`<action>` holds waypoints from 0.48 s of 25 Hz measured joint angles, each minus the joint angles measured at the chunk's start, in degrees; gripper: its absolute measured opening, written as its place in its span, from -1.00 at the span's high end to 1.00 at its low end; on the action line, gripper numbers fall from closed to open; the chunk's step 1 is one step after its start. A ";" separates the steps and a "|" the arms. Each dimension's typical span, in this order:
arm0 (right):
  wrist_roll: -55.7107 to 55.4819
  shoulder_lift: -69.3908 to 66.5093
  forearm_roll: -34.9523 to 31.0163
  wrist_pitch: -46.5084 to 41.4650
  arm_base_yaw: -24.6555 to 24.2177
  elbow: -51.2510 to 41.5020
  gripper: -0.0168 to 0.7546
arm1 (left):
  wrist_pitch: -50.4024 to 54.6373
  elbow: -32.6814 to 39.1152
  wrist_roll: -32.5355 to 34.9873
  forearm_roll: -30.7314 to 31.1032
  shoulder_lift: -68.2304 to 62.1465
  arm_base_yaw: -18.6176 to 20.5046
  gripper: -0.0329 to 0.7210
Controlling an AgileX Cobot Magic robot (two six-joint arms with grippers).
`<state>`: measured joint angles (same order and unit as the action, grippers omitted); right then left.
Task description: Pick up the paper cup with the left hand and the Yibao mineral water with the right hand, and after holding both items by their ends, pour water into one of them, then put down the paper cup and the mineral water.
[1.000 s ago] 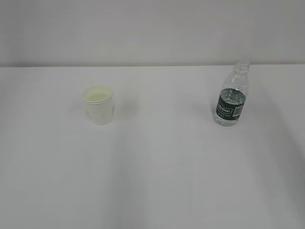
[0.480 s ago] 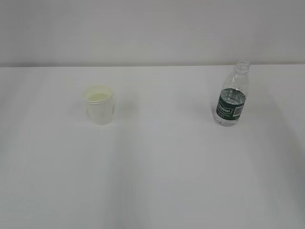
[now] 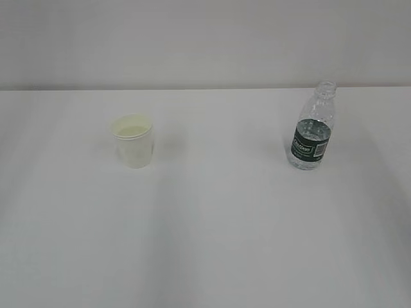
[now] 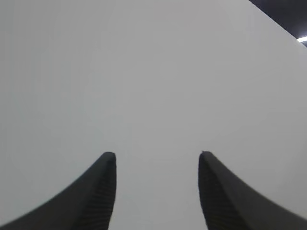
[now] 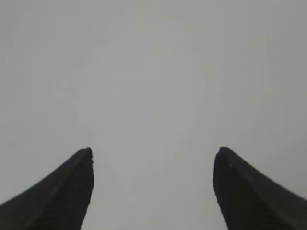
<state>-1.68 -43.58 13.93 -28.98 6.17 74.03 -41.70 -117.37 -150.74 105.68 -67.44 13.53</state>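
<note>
Left hand [image 4: 157,155]: seen in the left wrist view only, two dark ribbed fingers [image 4: 103,191] poking up from the bottom edge, jaws apart with a clear gap, nothing between them, just plain light wall [image 4: 144,72] beyond the tips and a dark strip of background at the top right corner. Right hand [image 5: 153,151]: seen in the right wrist view only, two dark fingers [image 5: 240,191] at the bottom corners, jaws spread wider than the left ones, nothing held, only bare pale surface in front. Neither hand shows in the exterior view, and neither wrist view shows the cup or bottle, so how near each hand is to its item can't be told. Exterior view: the paper cup [image 3: 133,141] stands upright on the white table [image 3: 212,224], left of centre, mid-depth; small, white, rolled rim, pale cream inside, mouth open upward; can't tell whether there is liquid in it. The Yibao mineral water [image 3: 313,128] stands upright on the right side, about as far back as the cup and well apart from it; clear ribbed plastic, dark green label band with white lettering around the middle, no cap on the neck, taller than the cup. Water level in the bottle hard to read; the lower part looks clear. Both items rest on the table, untouched, nothing between them. Far edge of the table meets a plain light wall [image 3: 205,38].
</note>
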 joint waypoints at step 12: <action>0.00 0.00 0.00 0.00 0.00 0.00 -0.57 | -2.64 0.00 3.96 0.00 -1.89 0.00 -0.13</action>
<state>-1.68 -43.58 13.93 -28.98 6.17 74.03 -44.34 -117.37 -146.77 105.68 -69.34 13.53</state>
